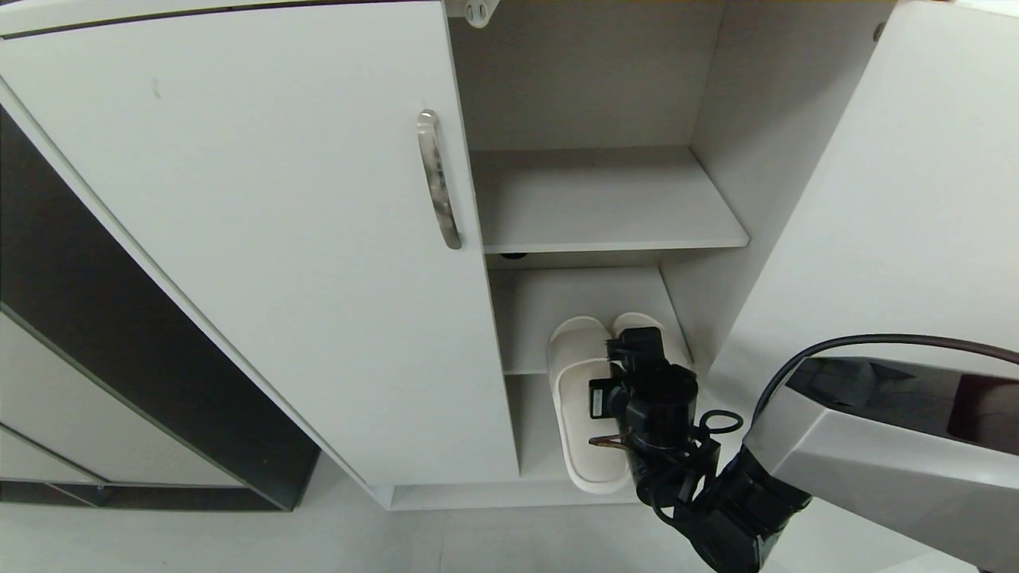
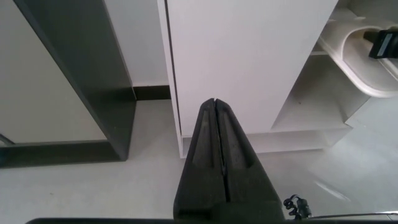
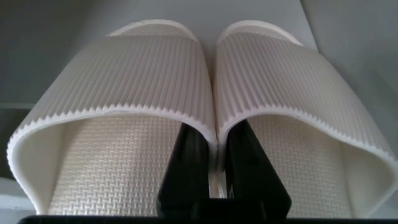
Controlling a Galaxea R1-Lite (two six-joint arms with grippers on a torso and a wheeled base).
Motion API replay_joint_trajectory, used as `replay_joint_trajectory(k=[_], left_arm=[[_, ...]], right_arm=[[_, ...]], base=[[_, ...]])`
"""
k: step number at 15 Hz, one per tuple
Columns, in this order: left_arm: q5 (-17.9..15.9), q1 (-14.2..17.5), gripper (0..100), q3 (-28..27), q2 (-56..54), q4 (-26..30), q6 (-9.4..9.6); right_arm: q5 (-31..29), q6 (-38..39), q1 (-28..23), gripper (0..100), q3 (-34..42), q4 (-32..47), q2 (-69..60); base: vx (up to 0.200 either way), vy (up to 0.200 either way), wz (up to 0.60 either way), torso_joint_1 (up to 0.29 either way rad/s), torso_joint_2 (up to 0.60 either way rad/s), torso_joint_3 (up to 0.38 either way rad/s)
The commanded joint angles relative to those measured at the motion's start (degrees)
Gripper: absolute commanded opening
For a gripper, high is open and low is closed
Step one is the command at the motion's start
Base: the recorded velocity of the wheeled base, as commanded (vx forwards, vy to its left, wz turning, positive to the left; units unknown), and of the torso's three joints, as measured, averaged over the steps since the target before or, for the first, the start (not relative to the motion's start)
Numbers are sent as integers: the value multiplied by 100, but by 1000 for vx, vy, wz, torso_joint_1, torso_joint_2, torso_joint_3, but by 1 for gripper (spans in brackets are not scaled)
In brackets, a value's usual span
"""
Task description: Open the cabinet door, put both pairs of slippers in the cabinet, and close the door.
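One pair in hand: hold right end effector [image 1: 634, 344] pinched on the inner edges of the white slippers [image 1: 583, 398], toes over the middle shelf [image 1: 525, 318] of the open cabinet [image 1: 764, 119], push in level, then release.

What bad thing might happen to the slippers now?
1. The right hand pinches the slippers only by their inner edges, so one might slip loose.
2. Their heels stick out past the shelf edge. If the hand let go now, they might tip onto the floor.
3. The open door stands close by and might get bumped.
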Motion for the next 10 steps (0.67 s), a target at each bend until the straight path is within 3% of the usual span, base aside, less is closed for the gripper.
replay_joint_trajectory(k=[1, 5, 10], left_arm=[[-11, 3, 0, 0, 9, -1, -1], [-28, 3, 0, 0, 9, -1, -1], [-28, 3, 0, 0, 9, -1, -1]], right_arm=[[11, -7, -57, 0, -369, 163, 182], [11, -15, -66, 0, -1310, 673, 551], [72, -138, -216, 0, -1943, 1060, 613]], base=[[0, 0, 0, 0, 0, 0], [0, 0, 0, 0, 0, 0], [0, 0, 0, 0, 0, 0]])
